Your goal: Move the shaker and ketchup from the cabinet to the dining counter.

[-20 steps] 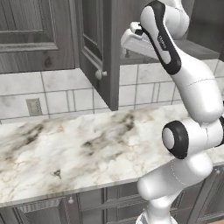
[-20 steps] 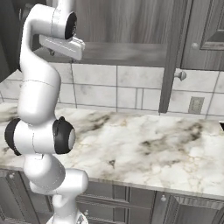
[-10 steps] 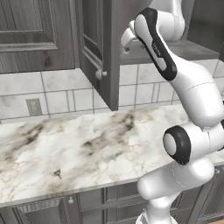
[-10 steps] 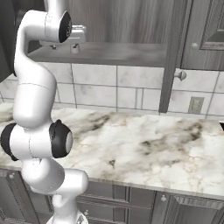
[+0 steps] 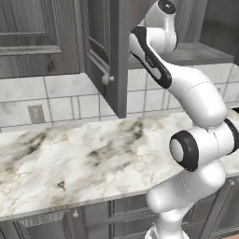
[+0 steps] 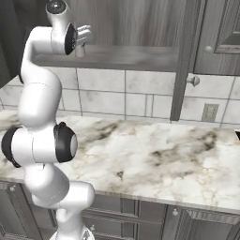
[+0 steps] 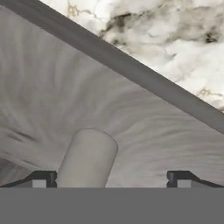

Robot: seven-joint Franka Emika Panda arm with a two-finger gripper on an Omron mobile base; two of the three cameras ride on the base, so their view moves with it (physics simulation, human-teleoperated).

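Observation:
A pale grey cylindrical shaker stands on the cabinet shelf. It sits between the fingers of my gripper, closer to the left fingertip than to the right one. The fingers are spread wide, so the gripper is open. From the right base view, my gripper is up at the shelf inside the dark wooden cabinet, with the shaker just below the hand. The cabinet door hangs open. The ketchup and the dining counter are out of view.
A marble worktop backed by white tiles runs under the cabinet. The open door's edge and knob stand right of the arm. A closed cabinet door is at the right, and a wall socket sits in the tiles.
The arm has lifted and swung the hand further into the cabinet, over the shelf and up to the shaker. The fingers have stayed apart.

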